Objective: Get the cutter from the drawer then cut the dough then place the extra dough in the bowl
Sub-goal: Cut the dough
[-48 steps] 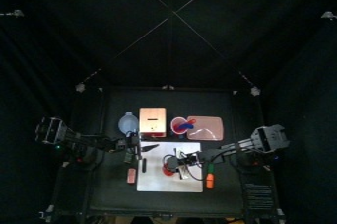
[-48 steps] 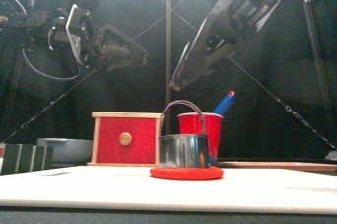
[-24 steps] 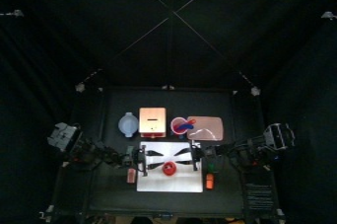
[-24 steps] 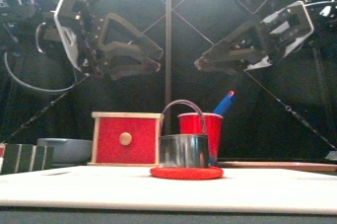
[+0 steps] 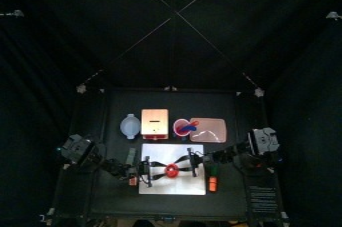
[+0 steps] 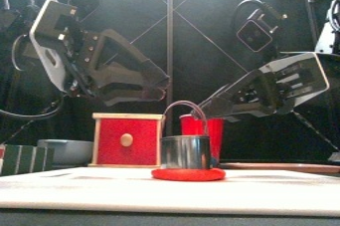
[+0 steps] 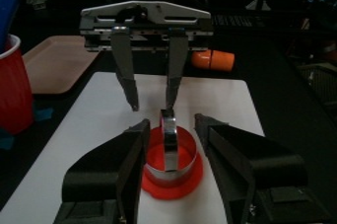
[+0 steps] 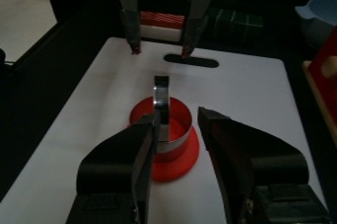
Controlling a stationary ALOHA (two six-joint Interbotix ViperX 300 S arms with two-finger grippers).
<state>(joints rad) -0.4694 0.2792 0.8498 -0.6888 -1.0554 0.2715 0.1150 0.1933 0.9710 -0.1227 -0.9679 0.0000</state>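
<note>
With your left gripper (image 7: 174, 132) and right gripper (image 8: 175, 124) both wide open and empty either side of the cutter (image 6: 186, 150), which stands on the red dough (image 6: 188, 174) mid cutting board (image 7: 79, 119), an off-centre pinch could tip it or drag the dough.

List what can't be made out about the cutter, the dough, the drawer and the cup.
1. Dough under the cutter: in every view the metal wall hides whether it is cut through.
2. Drawer's inside: front view, the red drawer front covers it; top view shows only the wooden box from above.
3. Contents of the red cup: front view, the right gripper crosses before them; top view, too small.
</note>
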